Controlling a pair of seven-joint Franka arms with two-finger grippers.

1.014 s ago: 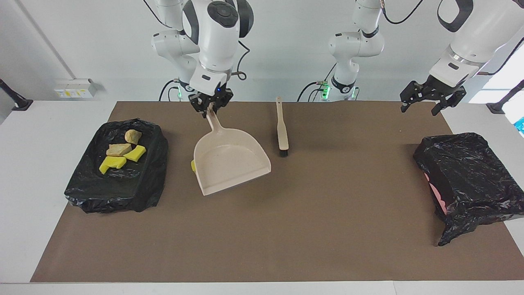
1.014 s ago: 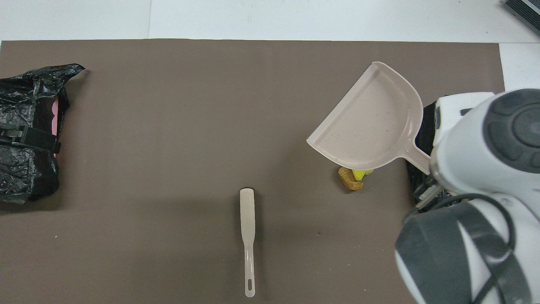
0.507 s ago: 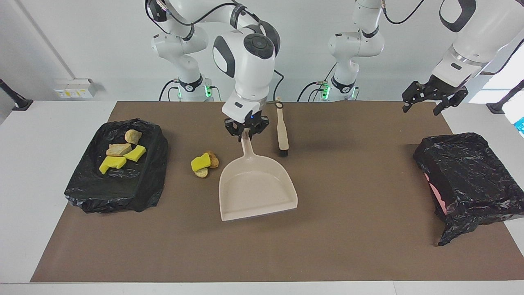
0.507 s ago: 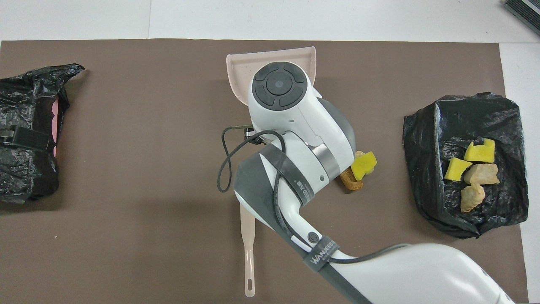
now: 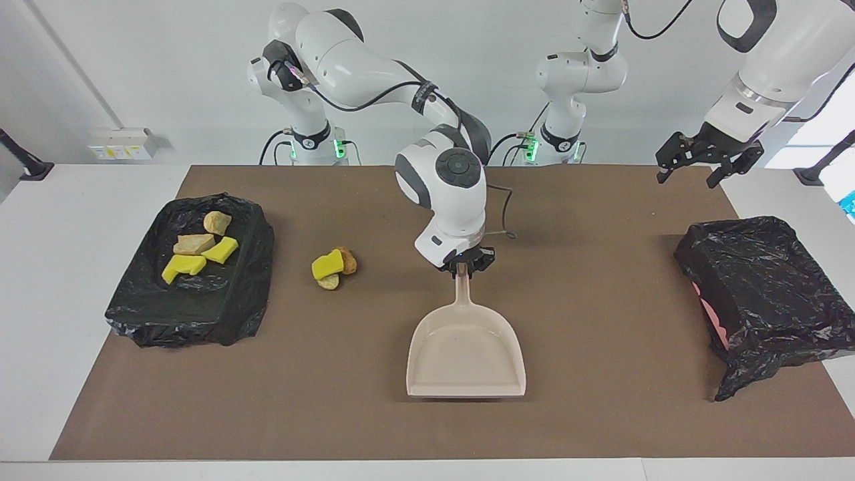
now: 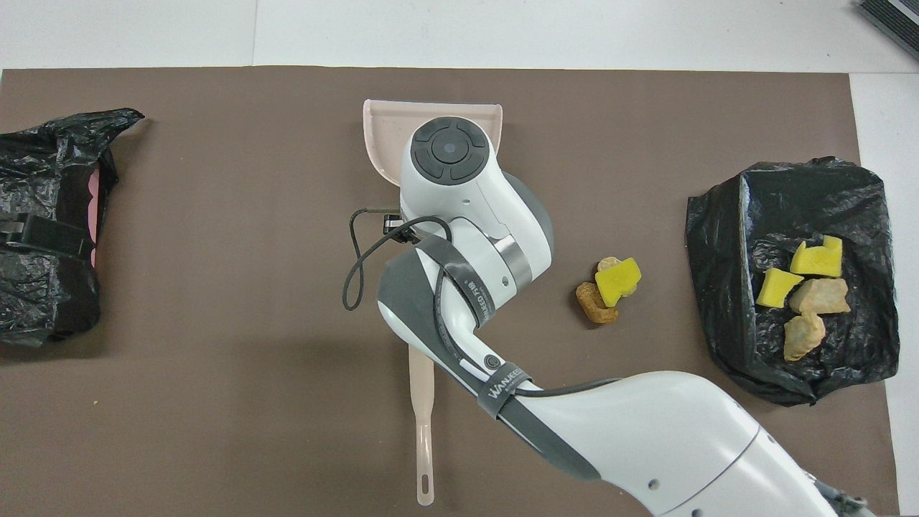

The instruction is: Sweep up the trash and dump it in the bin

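Note:
My right gripper (image 5: 462, 268) is shut on the handle of the beige dustpan (image 5: 465, 357), which lies level and low at the middle of the mat, mouth pointing away from the robots. In the overhead view the right arm covers most of the dustpan (image 6: 384, 133). A small heap of trash (image 5: 333, 267) (image 6: 609, 287), one yellow piece on two brown chunks, sits on the mat between the dustpan and the bin (image 5: 194, 304) (image 6: 725, 237). More trash (image 5: 197, 250) (image 6: 800, 298) lies in that black-bagged bin. My left gripper (image 5: 691, 170) hangs open high over the other black-bagged bin at the left arm's end.
The beige brush (image 6: 423, 424) lies on the mat nearer to the robots than the dustpan, partly under the right arm. A second black-bagged bin (image 5: 761, 287) (image 6: 43, 215) with pink showing stands at the left arm's end of the table.
My right arm has carried the dustpan from beside the bin to the mat's middle, away from the robots, and turned it straight. The trash heap is uncovered. The left arm has barely moved.

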